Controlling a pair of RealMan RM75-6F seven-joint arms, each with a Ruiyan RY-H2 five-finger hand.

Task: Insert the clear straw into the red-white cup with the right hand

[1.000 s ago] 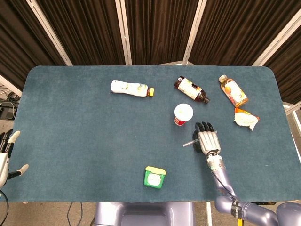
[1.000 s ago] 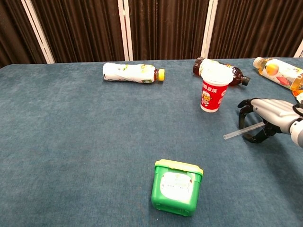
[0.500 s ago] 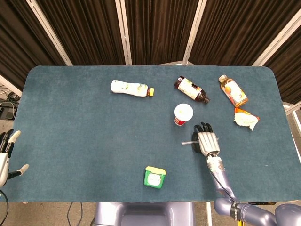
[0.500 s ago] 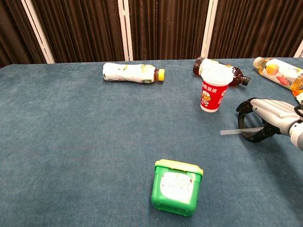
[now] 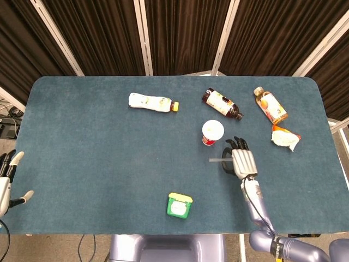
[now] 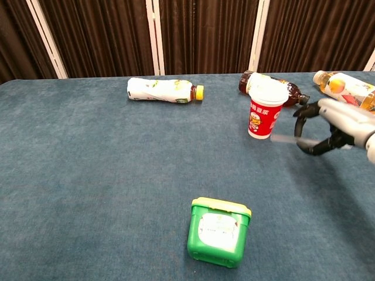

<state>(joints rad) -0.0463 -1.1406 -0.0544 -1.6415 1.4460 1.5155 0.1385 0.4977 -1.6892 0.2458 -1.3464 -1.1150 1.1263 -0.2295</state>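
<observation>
The blue counter (image 5: 98, 164) spreads out beneath the right hand (image 5: 242, 159), which hangs raised above it with its fingers curled around the clear straw (image 5: 218, 160). The left hand (image 5: 7, 177) sits far off at the counter's left edge, holding nothing, its fingers apart. Beyond the right hand lie a dark-tea bottle (image 5: 222, 103) and an orange-drink bottle (image 5: 270, 105); a white-labelled bottle with a yellow cap (image 5: 153, 102) lies well away to its left. The red-white cup (image 5: 212, 132) stands upright just beyond and left of the right hand, close to it but apart. A green box with a yellow lid (image 5: 180, 205) sits nearer the robot, to the hand's left. A crumpled orange-white packet (image 5: 285, 137) lies to its right. The straw juts roughly level to the left from the fingers, its free end near the cup's side in the chest view and blurred there.
</observation>
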